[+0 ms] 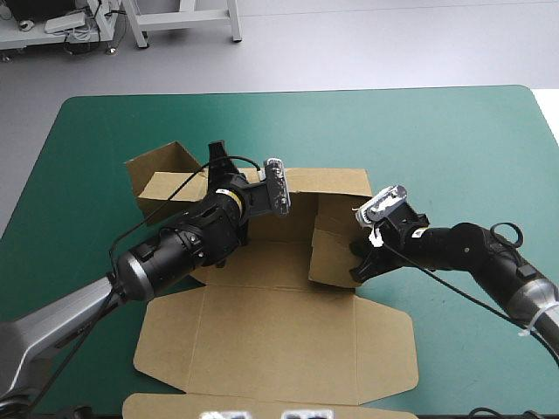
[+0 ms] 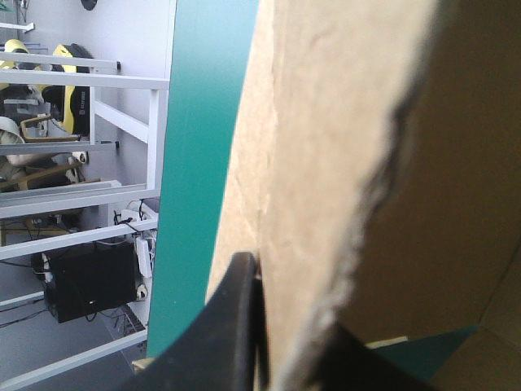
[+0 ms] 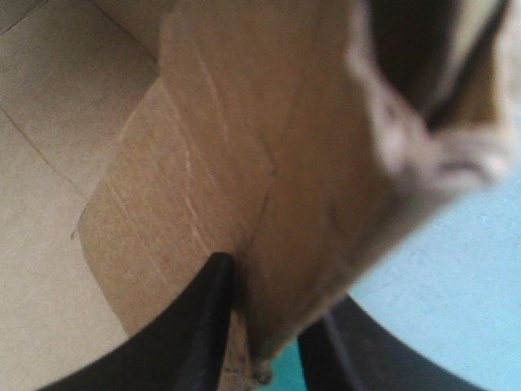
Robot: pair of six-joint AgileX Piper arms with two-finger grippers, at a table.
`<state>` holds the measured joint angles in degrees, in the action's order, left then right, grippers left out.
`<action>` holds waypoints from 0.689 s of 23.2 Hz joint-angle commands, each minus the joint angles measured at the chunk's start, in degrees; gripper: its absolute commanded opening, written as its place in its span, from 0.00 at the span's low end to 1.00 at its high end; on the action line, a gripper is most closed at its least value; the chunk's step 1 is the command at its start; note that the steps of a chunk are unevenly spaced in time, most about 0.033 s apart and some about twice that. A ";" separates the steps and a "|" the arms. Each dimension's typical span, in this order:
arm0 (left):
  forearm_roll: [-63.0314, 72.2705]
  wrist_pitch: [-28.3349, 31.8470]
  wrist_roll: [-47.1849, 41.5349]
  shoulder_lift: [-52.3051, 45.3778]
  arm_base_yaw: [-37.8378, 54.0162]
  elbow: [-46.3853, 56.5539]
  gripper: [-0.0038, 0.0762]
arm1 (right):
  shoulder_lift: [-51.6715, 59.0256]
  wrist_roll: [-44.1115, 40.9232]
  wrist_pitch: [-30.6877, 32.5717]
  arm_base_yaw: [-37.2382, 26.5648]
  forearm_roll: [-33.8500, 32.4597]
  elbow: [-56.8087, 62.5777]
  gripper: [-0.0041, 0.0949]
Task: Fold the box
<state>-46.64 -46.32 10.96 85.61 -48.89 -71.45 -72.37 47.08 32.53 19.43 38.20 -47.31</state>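
Left tool [image 2: 281, 322] is pinched almost closed on the box [image 1: 262, 262], with board sandwiched between the black fingers. It holds a raised wall [image 1: 166, 179] at the sheet's 10 o'clock corner. Right tool [image 3: 269, 305] is partly open, with its fingers astride the upright side wall [image 1: 330, 249], at 3 o'clock of the base panel. The box sits mid-counter with its walls partly up and the lid [image 1: 279, 340] flat toward 6 o'clock.

Risks, as judged: both tools sit near the board's edge, so a wall could slip free and spring back flat. Nothing pins the base panel. If the arms pull unevenly, the whole sheet may skate or twist, and a crease could form off the score line.

Counter [image 1: 454, 131] has a teal-green cover that is flat and looks slick. There is bare room from 12 round to 3 o'clock, and some at 9. Room is tight at 6 o'clock, where the lid's flap reaches toward the near edge.
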 commanded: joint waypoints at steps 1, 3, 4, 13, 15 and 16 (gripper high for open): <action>3.40 1.51 -1.08 -1.31 -0.63 -0.69 0.04 | 1.54 0.50 1.72 0.45 1.34 -1.87 0.51; 3.27 1.51 -1.08 -1.31 -0.63 -0.69 0.04 | 1.77 -0.27 1.93 0.45 1.34 -1.87 0.58; 3.16 1.51 -1.08 -1.31 -0.63 -0.69 0.04 | 1.90 -0.56 2.29 0.45 1.34 -1.87 0.59; 0.58 1.18 -1.76 -1.31 -0.63 -0.69 0.04 | 14.03 -3.86 5.93 0.35 -3.21 -1.87 0.59; -0.76 1.18 -4.31 -1.31 -0.63 -0.69 0.04 | 16.62 -7.74 4.09 0.35 -7.74 -1.87 0.59; -1.03 1.09 -4.06 -1.31 -0.63 -0.69 0.04 | 17.36 -9.92 3.87 0.35 -9.70 -1.87 0.59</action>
<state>-47.97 -45.08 9.23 85.66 -49.08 -71.34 -57.35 40.41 39.49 19.59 30.76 -47.36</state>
